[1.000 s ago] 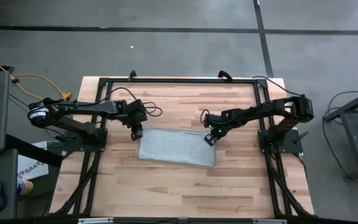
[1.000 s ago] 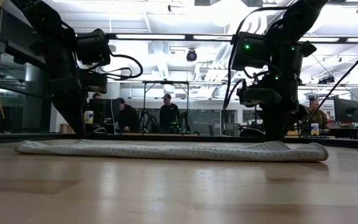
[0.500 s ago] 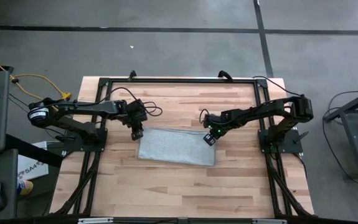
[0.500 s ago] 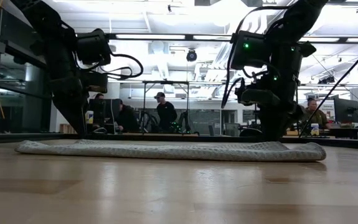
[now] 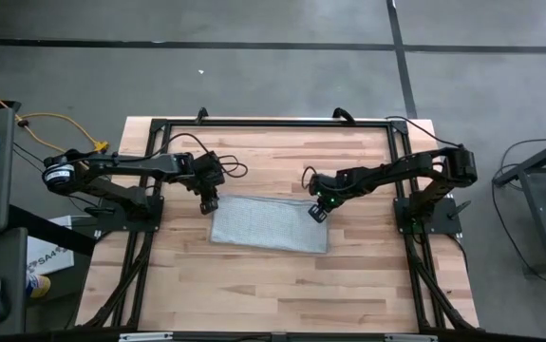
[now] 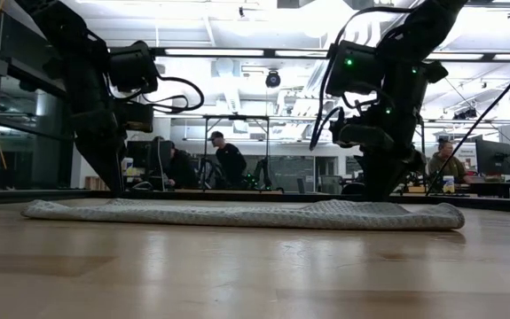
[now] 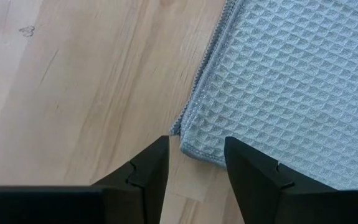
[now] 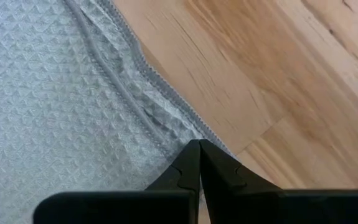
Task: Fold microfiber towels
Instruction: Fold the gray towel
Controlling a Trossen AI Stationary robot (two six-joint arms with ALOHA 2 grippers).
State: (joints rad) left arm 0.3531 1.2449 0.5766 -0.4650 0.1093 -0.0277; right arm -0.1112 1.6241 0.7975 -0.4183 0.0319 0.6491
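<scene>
Currently, the microfiber towel [image 5: 271,225] lies half-folded at the surface's [image 5: 282,285] centre, the left hand [image 7: 194,163] open over its left far corner and the right hand [image 8: 198,163] closed at its right far corner, so the next fold probably requires fresh corner grips.

The left arm reached in from the left side with its wrist bent downward, and the left hand [image 5: 208,204] hung low with its two fingers [image 7: 147,171] parted, a clear gap between them. The right arm stretched in from the right side, elbow bent, its wrist also angled down. The right hand [image 5: 317,213] sat low as well, its fingers [image 8: 188,165] pressed tightly together with no gap showing.
</scene>
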